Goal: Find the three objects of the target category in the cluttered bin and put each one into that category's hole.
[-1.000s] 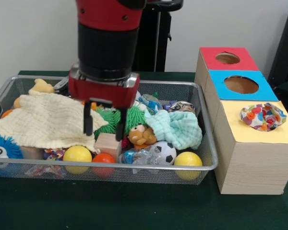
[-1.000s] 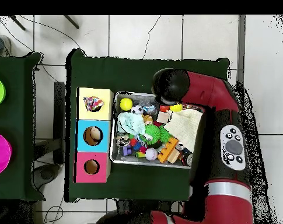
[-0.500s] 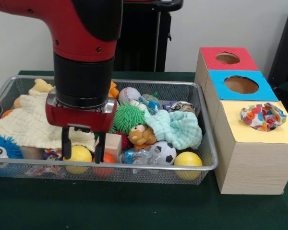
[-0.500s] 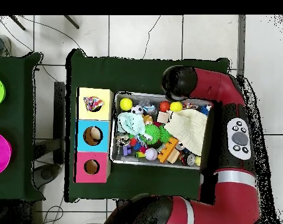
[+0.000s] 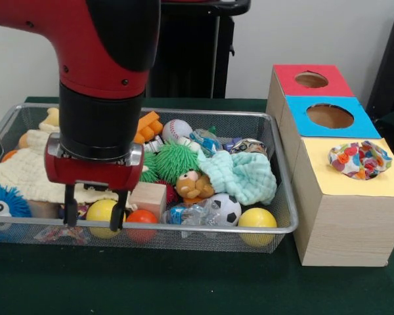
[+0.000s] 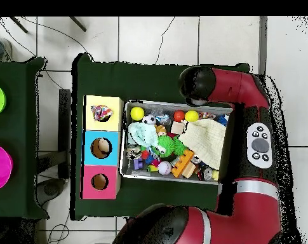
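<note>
At the front of the wire bin point(image 5: 284, 226), which is sitting on the dark green counter point(image 5: 184, 289), the gripper point(image 5: 93, 211) is hanging with its two black fingers spread apart, one on either side of a yellow ball point(image 5: 102, 210) lying against the near wall. The fingers are not closing on the ball; nothing is being carried.

Just beside it along the same wall an orange ball point(image 5: 142, 217) is resting, then a crumpled clear plastic wrapper point(image 5: 187, 213), a soccer ball point(image 5: 226, 208) and a second yellow ball point(image 5: 257, 218) at the far right corner. A wooden block point(image 5: 148, 195) is sitting just behind the orange ball.

Deeper in, a cream cloth point(image 5: 26, 172) is covering the left side, a green spiky toy point(image 5: 176, 161) and a mint cloth point(image 5: 241, 175) are filling the middle, and a baseball point(image 5: 177, 129) is lying near the back.

To the right of the bin, the wooden sorting box point(image 5: 341, 226) is showing a yellow top nearest, with a patterned cloth point(image 5: 358, 159) sitting in its hole; behind it come a blue top and a red top, each with an open round hole.

Judging from this, at most one object is placed. If balls are the target, none appears delivered and all three picks are still waiting.

No readable writing, brand or label is showing anywhere.
</note>
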{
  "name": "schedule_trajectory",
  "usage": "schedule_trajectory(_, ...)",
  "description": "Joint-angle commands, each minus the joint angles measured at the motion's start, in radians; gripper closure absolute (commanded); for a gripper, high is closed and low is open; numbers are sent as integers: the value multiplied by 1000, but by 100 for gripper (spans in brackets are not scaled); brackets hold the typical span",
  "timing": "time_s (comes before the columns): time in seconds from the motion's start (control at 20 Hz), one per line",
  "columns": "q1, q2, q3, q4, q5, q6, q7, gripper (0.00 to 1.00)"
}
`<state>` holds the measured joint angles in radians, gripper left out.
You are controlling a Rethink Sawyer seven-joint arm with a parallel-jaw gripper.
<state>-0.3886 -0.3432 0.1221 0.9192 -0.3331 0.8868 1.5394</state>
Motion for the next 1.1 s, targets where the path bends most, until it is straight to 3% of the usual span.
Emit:
schedule_trajectory(0.05,-19,54,80,-41,-100,175,-385,0)
schedule_trajectory(0.65,-10,51,69,-37,-118,275,-389,0)
schedule_trajectory(0.85,-8,24,65,-7,-119,283,-377,0)
schedule_trajectory(1.1,-10,46,64,-17,-130,287,-378,0)
